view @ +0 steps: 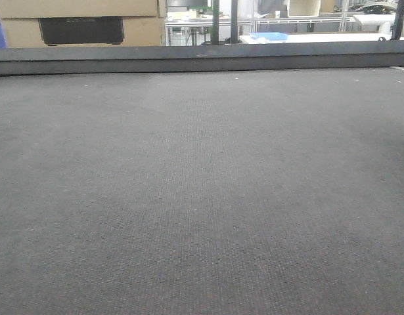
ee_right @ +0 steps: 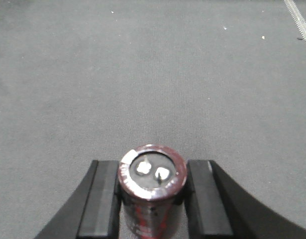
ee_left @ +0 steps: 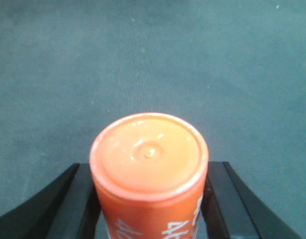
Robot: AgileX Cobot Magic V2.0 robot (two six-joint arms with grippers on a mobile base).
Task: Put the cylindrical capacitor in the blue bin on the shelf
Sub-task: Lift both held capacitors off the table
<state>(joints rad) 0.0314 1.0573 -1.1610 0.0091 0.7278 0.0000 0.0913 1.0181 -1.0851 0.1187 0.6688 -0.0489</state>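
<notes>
In the right wrist view, the cylindrical capacitor [ee_right: 152, 175] is a short dark cylinder with a silvery rim and two silver terminals on its end. It stands between the black fingers of my right gripper [ee_right: 153, 168], which is shut on it above the grey mat [ee_right: 143, 74]. My left gripper [ee_left: 150, 172] is shut on an orange cylinder with white print [ee_left: 149, 152], also held over the mat. Neither gripper shows in the front view. The blue bin and the shelf are in view beyond the mat.
A dark raised edge [view: 202, 59] bounds the far side of the grey mat [view: 202, 197]. Beyond it stand cardboard boxes [view: 80, 23] at the left and a white table with a blue item [view: 269, 37] at the right.
</notes>
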